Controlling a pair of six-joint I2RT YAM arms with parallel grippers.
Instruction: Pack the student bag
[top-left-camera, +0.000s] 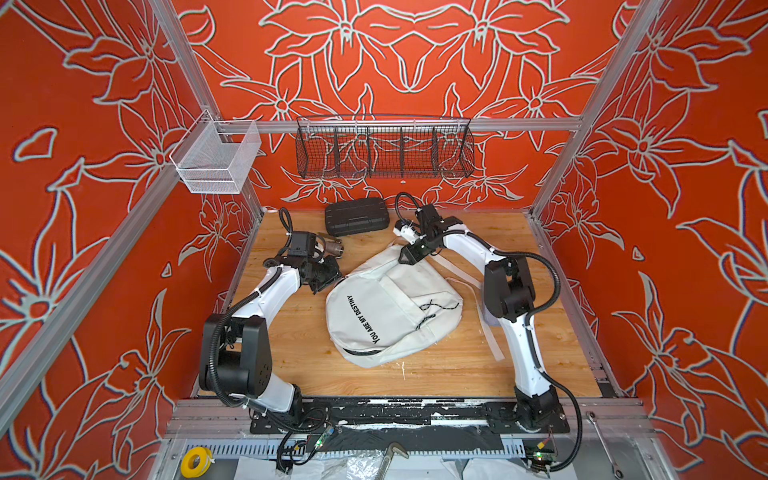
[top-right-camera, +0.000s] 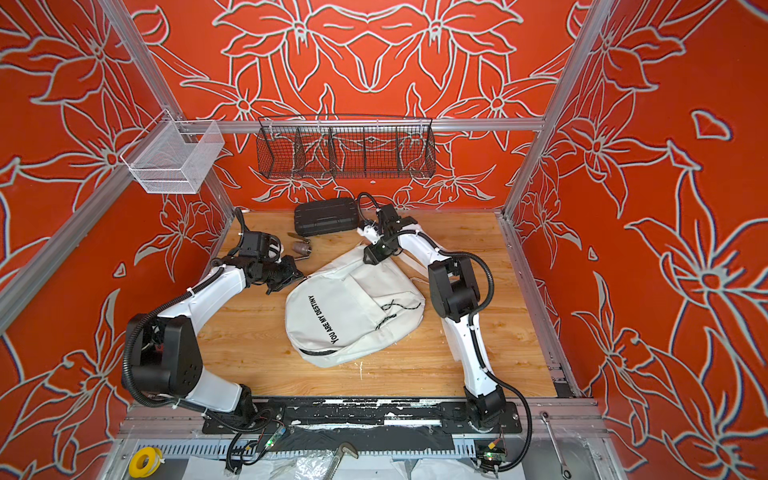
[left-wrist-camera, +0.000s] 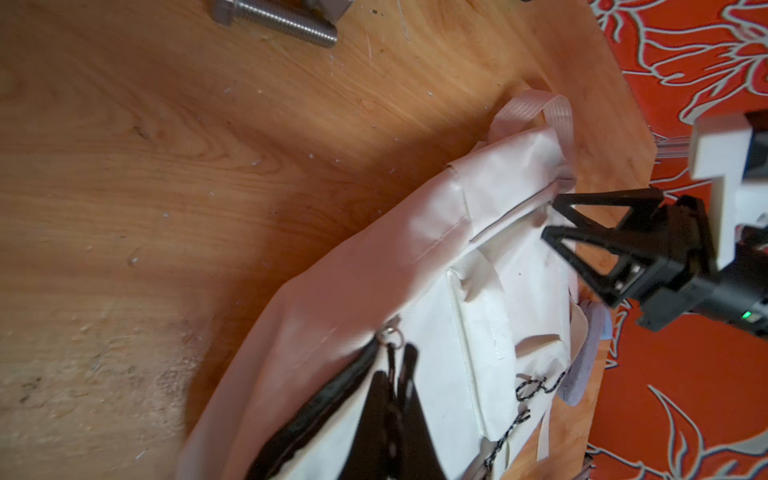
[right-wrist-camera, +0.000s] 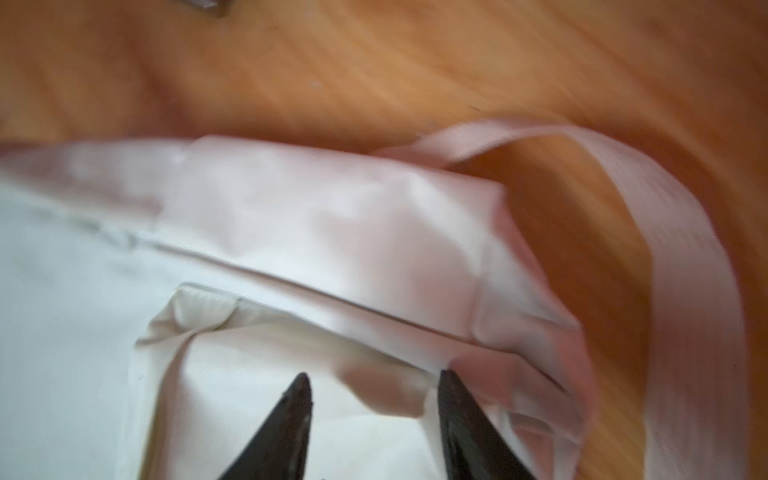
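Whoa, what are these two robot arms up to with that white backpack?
Two robot arms are handling the large white fabric backpack lying flat on the wooden table. The left gripper is shut on the black-and-white cord zip pull by the dark zipper. The right gripper, jaws apart, sits at the bag's top edge beside the white carry loop. A black ribbed hard case lies behind.

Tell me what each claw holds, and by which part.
The left claw pinches the backpack's zip-pull cord; the right claw is open, holding nothing.
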